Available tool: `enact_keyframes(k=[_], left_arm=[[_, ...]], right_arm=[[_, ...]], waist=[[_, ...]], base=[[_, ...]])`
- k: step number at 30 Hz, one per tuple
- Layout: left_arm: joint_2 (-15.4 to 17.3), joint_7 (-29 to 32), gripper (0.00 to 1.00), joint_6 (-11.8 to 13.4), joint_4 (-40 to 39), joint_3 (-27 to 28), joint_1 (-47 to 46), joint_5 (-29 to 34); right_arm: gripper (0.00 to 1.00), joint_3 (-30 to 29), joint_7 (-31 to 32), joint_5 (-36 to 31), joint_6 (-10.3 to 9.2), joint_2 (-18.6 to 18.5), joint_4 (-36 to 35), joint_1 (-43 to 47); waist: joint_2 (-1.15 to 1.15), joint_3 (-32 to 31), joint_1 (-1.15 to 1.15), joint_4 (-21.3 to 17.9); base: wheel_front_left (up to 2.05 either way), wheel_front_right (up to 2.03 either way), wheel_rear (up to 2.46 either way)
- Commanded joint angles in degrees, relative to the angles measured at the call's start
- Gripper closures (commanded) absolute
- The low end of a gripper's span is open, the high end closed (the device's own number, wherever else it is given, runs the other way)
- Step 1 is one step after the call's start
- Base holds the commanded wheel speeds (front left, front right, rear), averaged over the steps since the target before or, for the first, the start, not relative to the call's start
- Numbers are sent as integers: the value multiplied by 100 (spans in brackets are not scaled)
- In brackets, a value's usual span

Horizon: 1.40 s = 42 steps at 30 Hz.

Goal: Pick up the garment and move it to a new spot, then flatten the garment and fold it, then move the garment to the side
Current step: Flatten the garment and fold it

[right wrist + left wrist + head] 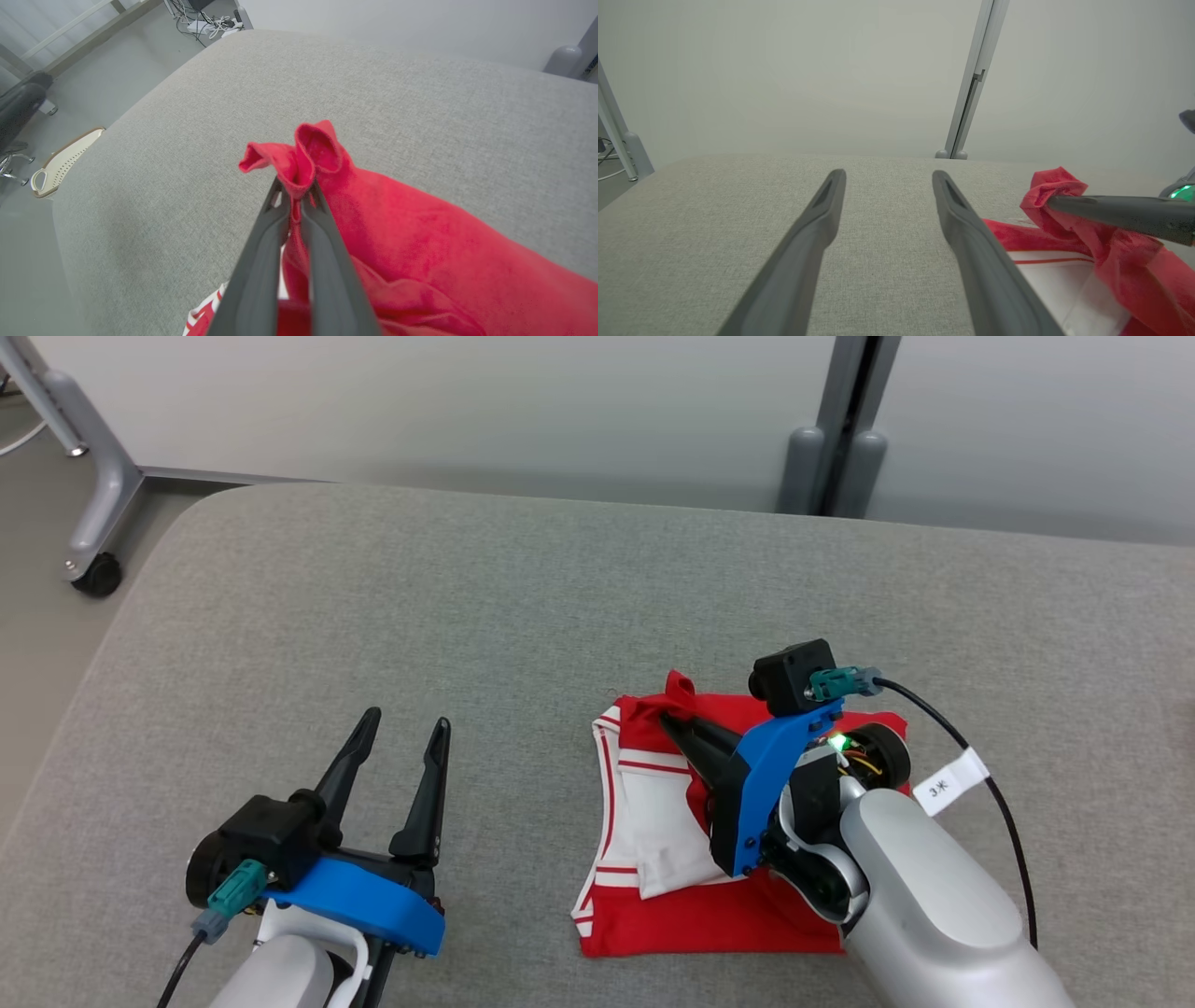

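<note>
We work over a broad grey fabric-covered worktop [467, 597], most of it bare. On its right half, close to us, lies the soft red garment with white panels and thin red stripes [709, 924]. It sits in a compact, roughly square bundle with layers stacked on each other, so we judge the move to a new spot, the flattening and at least part of the folding to be done. The edges are uneven and one white panel lies askew, so the fold looks rough rather than finished.

Our right claw [672, 721] is pinched tight on a bunched red corner [299, 158] at the garment's far left edge, raised a little above the layers beneath. We read this as either a last fold or the start of carrying the bundle aside; we cannot tell which. The shift to the side appears to remain.

Our left claw [406, 721] hangs with its fingers spread apart, holding nothing, above bare cloth left of the garment.
</note>
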Motion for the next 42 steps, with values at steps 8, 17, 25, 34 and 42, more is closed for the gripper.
enact_keyframes(k=[8, 17, 25, 34, 42], left_arm=[[-98, -14, 0, -85, 144, -76, -172, 31], [35, -20, 0, 61, 79, 158, 48, -28], [93, -24, 0, 179, -136, 318, 251, -15], [133, -15, 0, 196, -228, 288, 161, 57], [164, 18, 0, 202, -207, 258, 86, 62]], right_arm=[[0, 610, -204, 1024, 2, -23, 1138, -383], [0, 837, -1334, 2020, 2, -29, 462, -670], [0, -684, -1548, -406, 3, -636, 299, 109], [100, -1151, -972, -2230, 2, -391, -236, 1313], [100, 232, -334, -1890, 2, -67, -333, 1489]], waist=[[0, 52, 0, 202], [0, -27, 0, -199], [0, -149, 0, -530], [0, -12, 0, -539], [0, 38, 0, -514]], base=[[0, 0, 0], [0, 0, 0], [0, 0, 0], [0, 0, 0], [0, 0, 0]])
